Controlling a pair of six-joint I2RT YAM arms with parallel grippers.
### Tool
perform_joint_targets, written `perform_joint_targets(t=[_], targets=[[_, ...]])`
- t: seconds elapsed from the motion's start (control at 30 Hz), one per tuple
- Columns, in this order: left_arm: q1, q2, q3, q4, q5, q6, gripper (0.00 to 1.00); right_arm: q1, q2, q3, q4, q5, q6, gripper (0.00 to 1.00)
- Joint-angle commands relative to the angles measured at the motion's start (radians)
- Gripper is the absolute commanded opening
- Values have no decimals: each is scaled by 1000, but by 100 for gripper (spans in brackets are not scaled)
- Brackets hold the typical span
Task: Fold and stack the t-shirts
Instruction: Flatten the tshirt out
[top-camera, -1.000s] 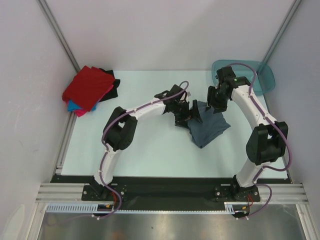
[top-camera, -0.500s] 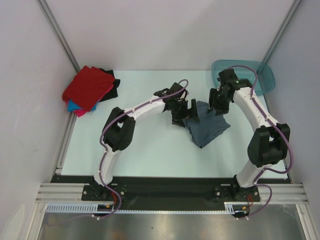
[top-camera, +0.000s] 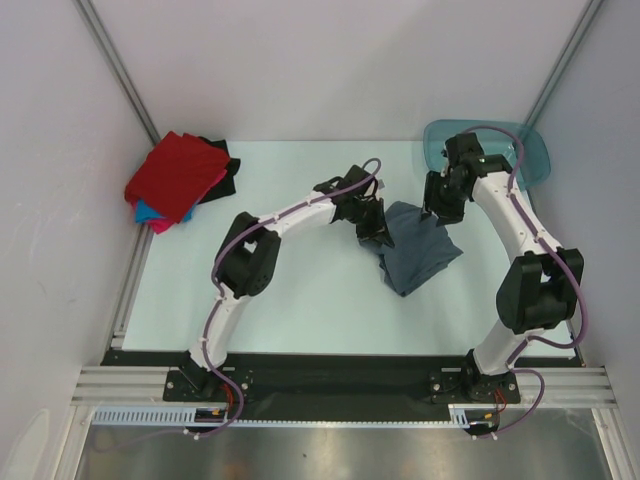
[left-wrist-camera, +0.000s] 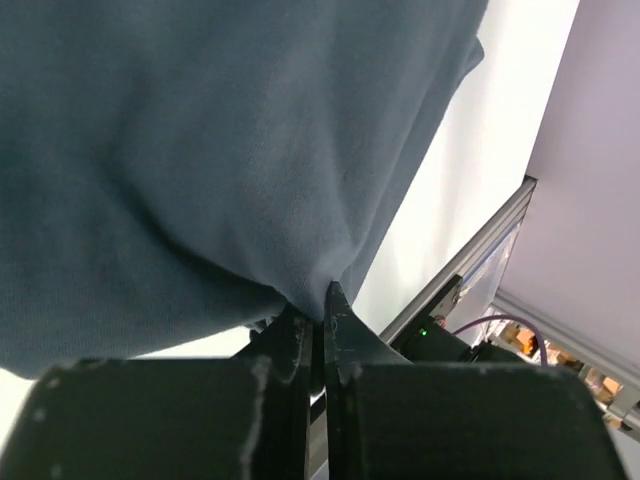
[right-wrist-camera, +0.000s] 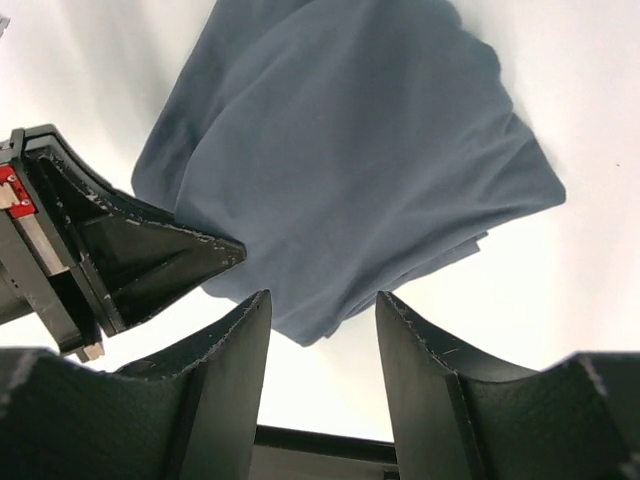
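Observation:
A folded slate grey-blue t-shirt lies right of the table's middle. My left gripper is at its left edge, and the left wrist view shows the jaws shut with a fold of that cloth pinched between them. My right gripper hovers over the shirt's far edge, open. In the right wrist view its fingertips stand apart with a corner of the shirt just beyond them. A stack of t-shirts sits at the back left: red on top, bright blue, pink and black beneath.
A teal plastic tub stands at the back right corner, behind the right arm. White walls with metal posts enclose the table on three sides. A black rail runs along the near edge.
My left gripper was open beside the grey-blue shirt and has now shut on its left edge. The right gripper shifted slightly to the right, still open.

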Motion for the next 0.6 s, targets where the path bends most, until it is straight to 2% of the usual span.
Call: perform_joint_targets(t=[0.0, 0.13, 0.27, 0.47, 0.57], targets=[[2, -16, 55, 13, 20, 0, 0, -8, -33, -10, 5, 7, -11, 52], [-10, -60, 106, -73, -28, 76, 0, -8, -42, -48, 25, 7, -5, 52], [-26, -175, 114, -160, -74, 168, 0, -8, -54, -93, 37, 13, -5, 52], [-38, -465, -44, -221, -122, 198, 0, -5, -89, -156, 70, 15, 15, 52], [-38, -571, -78, -321, -144, 214, 0, 3, -89, -182, 71, 29, 24, 52]])
